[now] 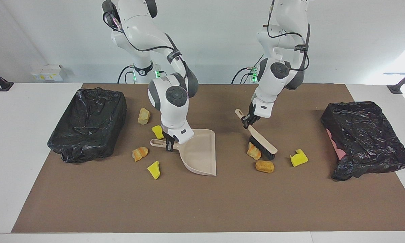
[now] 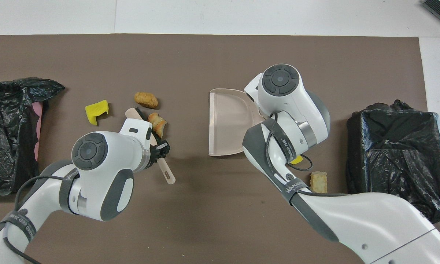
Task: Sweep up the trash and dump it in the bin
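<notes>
My left gripper (image 1: 247, 121) is shut on the handle of the beige brush (image 1: 263, 143), whose black bristles rest on the mat against an orange lump of trash (image 1: 253, 151). A tan lump (image 1: 264, 166) lies just farther from the robots, and a yellow chunk (image 1: 298, 158) lies toward the left arm's end. My right gripper (image 1: 169, 143) is shut on the handle of the beige dustpan (image 1: 199, 155), which lies flat with its mouth facing the brush. Several more bits (image 1: 153, 169) lie around the dustpan's handle. In the overhead view the brush (image 2: 166, 172) and the dustpan (image 2: 227, 124) stand apart.
A black-bagged bin (image 1: 87, 123) stands at the right arm's end of the brown mat, and a second one (image 1: 364, 138) at the left arm's end. One tan bit (image 2: 318, 181) lies near the first bin (image 2: 392, 154), beside the right arm.
</notes>
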